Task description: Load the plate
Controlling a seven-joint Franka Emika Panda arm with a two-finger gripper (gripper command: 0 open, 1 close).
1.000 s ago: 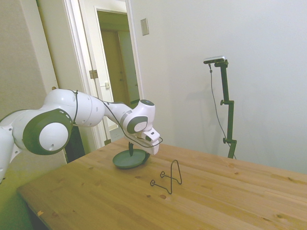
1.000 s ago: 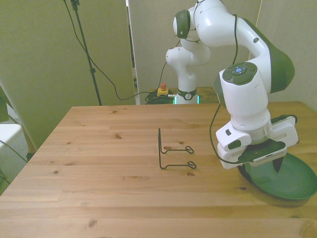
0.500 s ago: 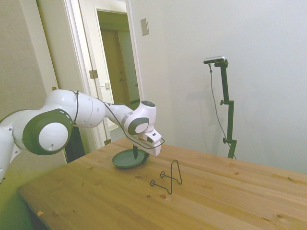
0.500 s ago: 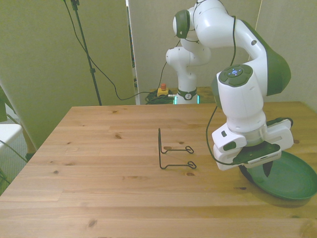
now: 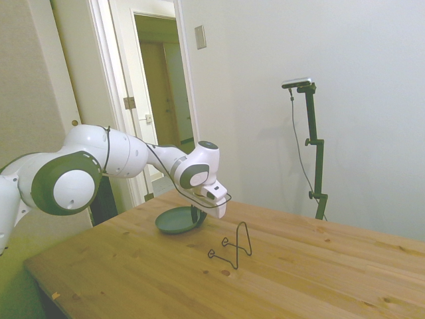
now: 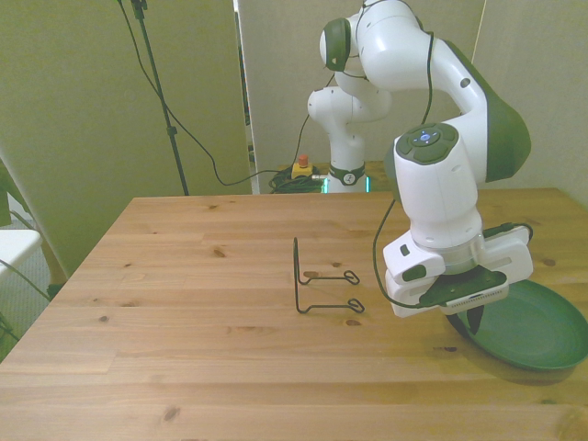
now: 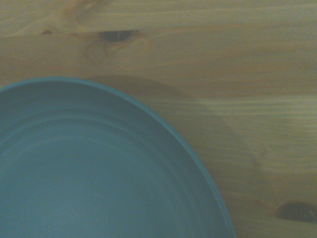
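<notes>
The plate (image 5: 174,222) is a dark teal-grey round dish lying flat on the wooden table (image 5: 299,279), at the front view's right edge (image 6: 537,333). My gripper (image 6: 474,323) hangs low over the plate's rim on the side toward the wire stand, pointing down. In the side view the gripper (image 5: 194,214) reaches down to the plate's right rim. It is mostly closed. The wrist view shows the plate's rim and inner surface (image 7: 99,173) from close by, with bare wood beside it.
A thin black wire stand (image 6: 317,280) stands near the middle of the table (image 5: 234,249), a short way from the plate. The plate lies close to the table's edge at the front view's right.
The gripper has slid a little toward the wire stand. The plate and the stand have not moved.
</notes>
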